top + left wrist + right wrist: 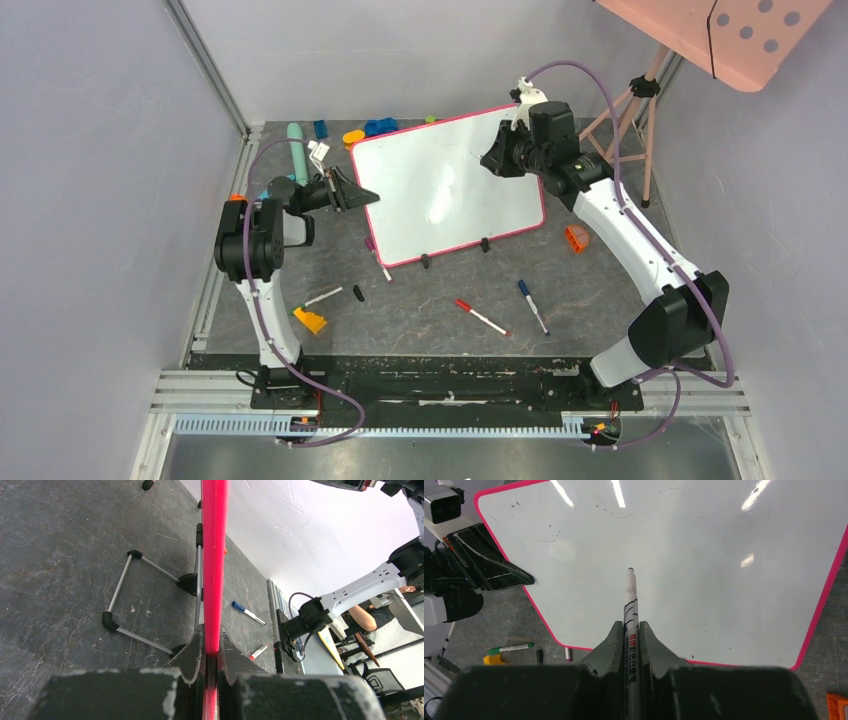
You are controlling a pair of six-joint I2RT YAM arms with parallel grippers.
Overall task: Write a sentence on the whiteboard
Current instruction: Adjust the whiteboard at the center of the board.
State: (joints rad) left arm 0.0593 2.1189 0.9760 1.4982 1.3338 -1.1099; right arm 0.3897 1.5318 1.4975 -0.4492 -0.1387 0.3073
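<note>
The whiteboard [450, 185] stands tilted on two small black feet at the middle of the table, its thin pink-red frame [214, 565] running edge-on up the left wrist view. My left gripper [358, 195] [212, 647] is shut on the frame at the board's left edge. My right gripper [497, 155] [629, 627] is shut on a white marker [630, 600] whose bare tip points at the board's white face [724, 580], close to it; contact cannot be judged. No sentence shows on the board, only faint smudges.
Loose on the table in front lie a red marker [481, 317], a blue marker [532, 306], a green-capped marker [322, 297], a black cap [358, 293] and an orange block [310, 321]. A teal cylinder [297, 152] and blue toys [380, 126] sit behind. A tripod [640, 120] stands at back right.
</note>
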